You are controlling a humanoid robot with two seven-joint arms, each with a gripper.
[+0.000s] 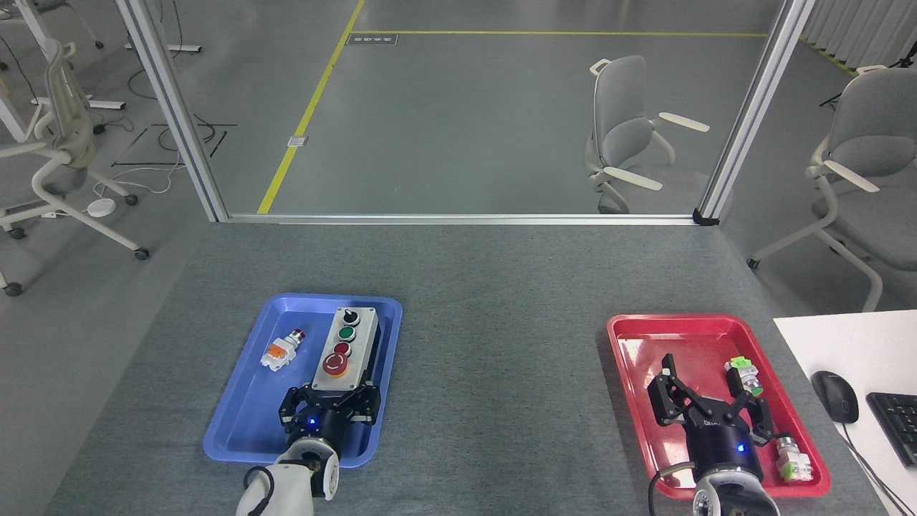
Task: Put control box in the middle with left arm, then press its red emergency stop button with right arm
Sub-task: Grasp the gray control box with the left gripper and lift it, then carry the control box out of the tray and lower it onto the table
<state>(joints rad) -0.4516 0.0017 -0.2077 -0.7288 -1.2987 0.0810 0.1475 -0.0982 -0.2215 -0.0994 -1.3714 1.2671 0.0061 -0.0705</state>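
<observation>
The light-grey control box (346, 349) lies lengthwise in the blue tray (236, 423), its black knob at the far end. The red emergency stop button (334, 365) is the control nearest me. My left gripper (329, 400) sits at the box's near end, its black fingers closed against both sides of it. My right gripper (709, 390) hangs over the red tray (630, 344), fingers spread wide and holding nothing. The middle (501, 358) of the dark-grey mat lies between the two trays.
A small orange-and-white push-button part (281, 350) lies in the blue tray left of the box. Two green-and-silver parts (743, 376) (791, 459) lie in the red tray beside my right gripper. A white desk with a mouse (834, 395) adjoins the right edge.
</observation>
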